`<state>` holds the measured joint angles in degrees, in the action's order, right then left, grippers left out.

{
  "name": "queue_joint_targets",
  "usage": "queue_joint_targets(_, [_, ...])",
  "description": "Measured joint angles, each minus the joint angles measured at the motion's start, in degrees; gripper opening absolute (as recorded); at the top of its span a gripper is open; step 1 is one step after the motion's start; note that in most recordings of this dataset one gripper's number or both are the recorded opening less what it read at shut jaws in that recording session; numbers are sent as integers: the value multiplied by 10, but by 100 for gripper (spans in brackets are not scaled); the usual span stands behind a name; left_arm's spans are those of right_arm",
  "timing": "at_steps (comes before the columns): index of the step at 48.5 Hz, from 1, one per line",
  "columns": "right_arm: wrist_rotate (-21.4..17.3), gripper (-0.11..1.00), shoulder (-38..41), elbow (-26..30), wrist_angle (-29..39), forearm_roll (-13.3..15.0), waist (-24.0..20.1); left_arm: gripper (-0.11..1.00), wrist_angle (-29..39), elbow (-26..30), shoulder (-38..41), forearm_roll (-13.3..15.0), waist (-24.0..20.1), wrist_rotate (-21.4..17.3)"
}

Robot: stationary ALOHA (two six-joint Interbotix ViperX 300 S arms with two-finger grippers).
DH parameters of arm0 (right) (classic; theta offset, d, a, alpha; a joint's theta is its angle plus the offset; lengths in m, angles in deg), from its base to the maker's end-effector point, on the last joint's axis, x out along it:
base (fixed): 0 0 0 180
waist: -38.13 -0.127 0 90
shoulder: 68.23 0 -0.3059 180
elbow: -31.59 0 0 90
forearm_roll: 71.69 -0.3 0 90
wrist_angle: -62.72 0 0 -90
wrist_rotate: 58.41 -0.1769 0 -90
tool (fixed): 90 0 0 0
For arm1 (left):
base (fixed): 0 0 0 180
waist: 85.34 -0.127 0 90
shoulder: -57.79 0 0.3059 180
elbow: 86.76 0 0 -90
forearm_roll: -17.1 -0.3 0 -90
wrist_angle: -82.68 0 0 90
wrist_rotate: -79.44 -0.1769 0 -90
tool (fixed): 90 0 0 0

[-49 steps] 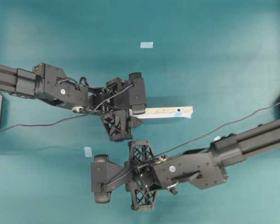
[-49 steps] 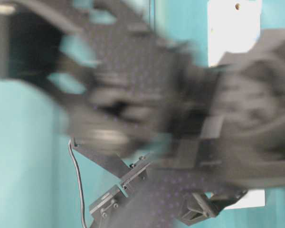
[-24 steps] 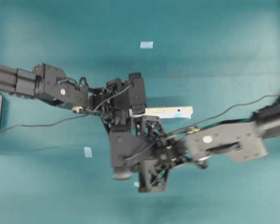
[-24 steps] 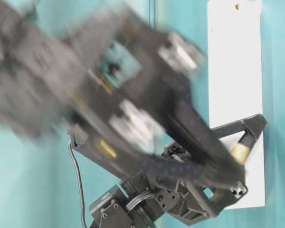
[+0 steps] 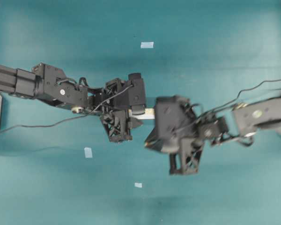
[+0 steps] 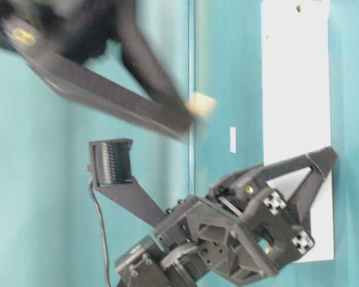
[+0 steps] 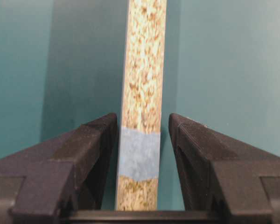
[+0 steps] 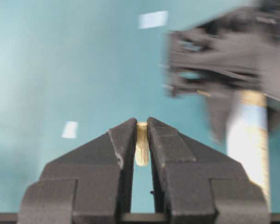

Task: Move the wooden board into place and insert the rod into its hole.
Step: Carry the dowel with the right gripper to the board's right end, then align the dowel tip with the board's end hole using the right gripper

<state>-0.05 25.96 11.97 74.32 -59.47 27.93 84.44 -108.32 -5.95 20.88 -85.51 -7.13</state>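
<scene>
Teal table (image 5: 215,42): overhead, the wooden board (image 5: 149,111) is nearly all hidden under the two arms w/ just a sliver between them, but the table-level view shows its full length and the hole (image 6: 298,8) at the far end, uncovered. L wrist cam shows the left gripper (image 7: 141,140) straddling the board at its blue band, fingers (image 7: 91,144) close on each edge but thin gaps show, so can't tell if it's clamped or just bracketing. R wrist cam alone shows the right gripper (image 8: 141,135) pinched tight on the rod (image 8: 141,143), upright at the tips, board blurred off to the right; small tape squares (image 5: 147,45) lie scattered on the mat.
</scene>
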Motion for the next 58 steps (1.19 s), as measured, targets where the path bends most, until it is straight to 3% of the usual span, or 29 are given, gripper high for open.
queue_joint_targets(14, [2, 9, -117, -119, -53, 3, 69, 47, -2, -7, 0, 0, 0, 0])
queue_joint_targets(25, [5, 9, -171, -230, -199, 3, 100, 47, -4, -7, 0, 1, 0, 0])
queue_joint_targets(36, [17, 9, -175, -293, -325, 3, 124, 45, -10, -8, 0, 1, 0, 0])
queue_joint_targets(48, [78, 9, -152, -324, -414, 3, 143, 24, -15, -7, 4, 1, -3, 0])
queue_joint_targets(58, [105, 9, -121, -354, -502, 4, 157, 24, -18, -5, 11, 1, -3, 0])
